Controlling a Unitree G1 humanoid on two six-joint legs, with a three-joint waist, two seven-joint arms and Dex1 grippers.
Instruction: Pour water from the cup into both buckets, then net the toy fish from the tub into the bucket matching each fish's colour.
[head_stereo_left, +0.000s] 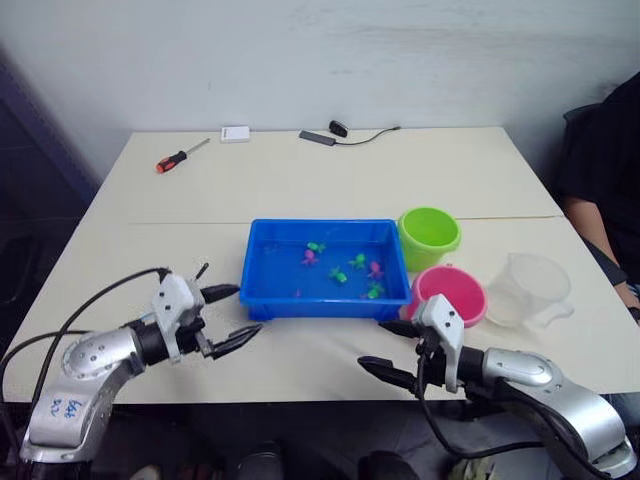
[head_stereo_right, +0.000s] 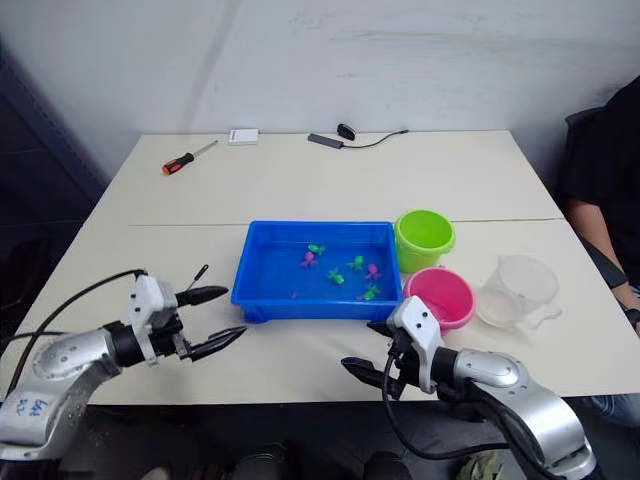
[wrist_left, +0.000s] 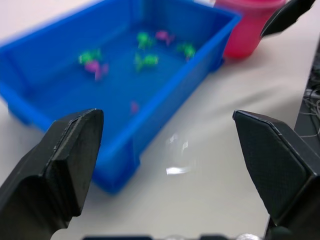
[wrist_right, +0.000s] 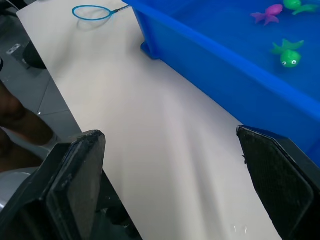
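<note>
With both pincers spread and empty, the cup (head_stereo_left: 528, 288) stands upright on the bench (head_stereo_left: 300, 200) just right of the pink bucket (head_stereo_left: 450, 293), so the right pincer (head_stereo_left: 390, 348), near that bucket, is far nearer than the left pincer (head_stereo_left: 228, 315).

Cream table (head_stereo_left: 300, 190) with a seam across it, pale grey wall (head_stereo_left: 300, 60) behind, dark floor (head_stereo_left: 30, 250) at left
</note>
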